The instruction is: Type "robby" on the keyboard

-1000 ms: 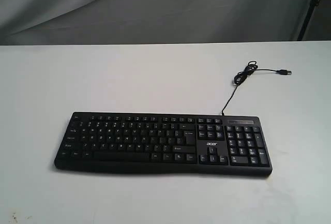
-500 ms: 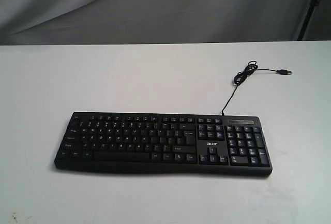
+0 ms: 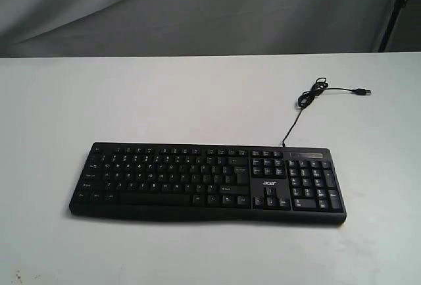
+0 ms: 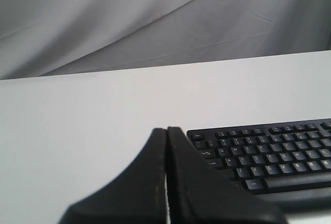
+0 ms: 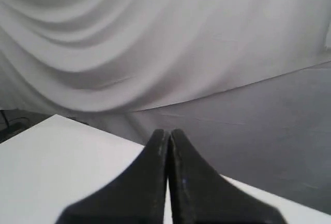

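Note:
The black keyboard (image 3: 207, 181) lies flat on the white table (image 3: 197, 101), near the front, its number pad to the right. Its thin black cable (image 3: 309, 97) curls away behind the right end. Neither arm shows in the exterior view. In the left wrist view my left gripper (image 4: 166, 130) is shut with nothing in it, and the keyboard (image 4: 269, 154) lies just beyond and to one side of its tips, apart from them. My right gripper (image 5: 166, 132) is shut and empty over a corner of the table (image 5: 46, 151); the keyboard is out of that view.
The cable's USB plug (image 3: 361, 91) lies loose at the back right. A grey cloth backdrop (image 3: 197, 8) hangs behind the table's far edge. A dark stand leg (image 3: 395, 8) is at the far right.

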Robot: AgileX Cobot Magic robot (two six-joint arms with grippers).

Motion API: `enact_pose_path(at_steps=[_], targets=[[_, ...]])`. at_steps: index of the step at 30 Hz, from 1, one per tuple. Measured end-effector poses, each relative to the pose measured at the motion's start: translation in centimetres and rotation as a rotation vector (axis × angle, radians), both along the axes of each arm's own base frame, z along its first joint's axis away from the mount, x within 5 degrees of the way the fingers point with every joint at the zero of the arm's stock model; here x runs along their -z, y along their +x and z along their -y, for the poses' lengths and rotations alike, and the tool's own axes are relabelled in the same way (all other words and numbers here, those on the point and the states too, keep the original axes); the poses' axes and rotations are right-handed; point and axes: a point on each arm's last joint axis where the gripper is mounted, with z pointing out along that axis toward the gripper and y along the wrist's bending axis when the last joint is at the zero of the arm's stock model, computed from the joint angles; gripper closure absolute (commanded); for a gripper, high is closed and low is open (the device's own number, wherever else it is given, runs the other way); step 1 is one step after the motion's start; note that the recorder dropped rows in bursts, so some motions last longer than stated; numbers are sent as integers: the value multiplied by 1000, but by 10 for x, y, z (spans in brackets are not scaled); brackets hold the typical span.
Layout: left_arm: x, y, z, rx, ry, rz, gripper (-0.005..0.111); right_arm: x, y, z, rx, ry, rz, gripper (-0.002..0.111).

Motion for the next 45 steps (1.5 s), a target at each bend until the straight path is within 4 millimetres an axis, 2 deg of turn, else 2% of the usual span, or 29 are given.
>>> enact_pose_path(at_steps=[3, 6, 10, 12, 14, 16, 18, 21, 23, 27, 29, 31, 39, 42, 45], targets=[[0, 0, 0, 0, 0, 0, 107, -13, 21, 1, 32, -47, 48, 108], [0, 0, 0, 0, 0, 0, 107, -28, 29, 8, 130, -163, 171, 108], [0, 0, 0, 0, 0, 0, 107, -40, 35, 27, 391, -502, 368, 108], [0, 0, 0, 0, 0, 0, 107, -42, 36, 36, 544, -629, 396, 108], [0, 0, 0, 0, 0, 0, 107, -48, 35, 48, 687, -662, 383, 108], [0, 0, 0, 0, 0, 0, 107, -52, 37, 57, 760, -607, 321, 108], [0, 0, 0, 0, 0, 0, 107, -53, 41, 62, 770, -534, 236, 108], [0, 0, 0, 0, 0, 0, 107, -47, 56, 61, 699, -548, 92, 108], [0, 0, 0, 0, 0, 0, 107, -33, 73, 55, 589, -592, -56, 108], [0, 0, 0, 0, 0, 0, 107, 7, 99, 22, 147, -649, -301, 108], [0, 0, 0, 0, 0, 0, 107, 27, 105, 2, -121, -611, -344, 108], [0, 0, 0, 0, 0, 0, 107, 39, 107, -14, -297, -582, -336, 108], [0, 0, 0, 0, 0, 0, 107, 75, 111, -76, -569, -584, -335, 108], [0, 0, 0, 0, 0, 0, 107, 89, 103, -109, -679, -610, -351, 108], [0, 0, 0, 0, 0, 0, 107, 95, 91, -137, -760, -648, -317, 108]])
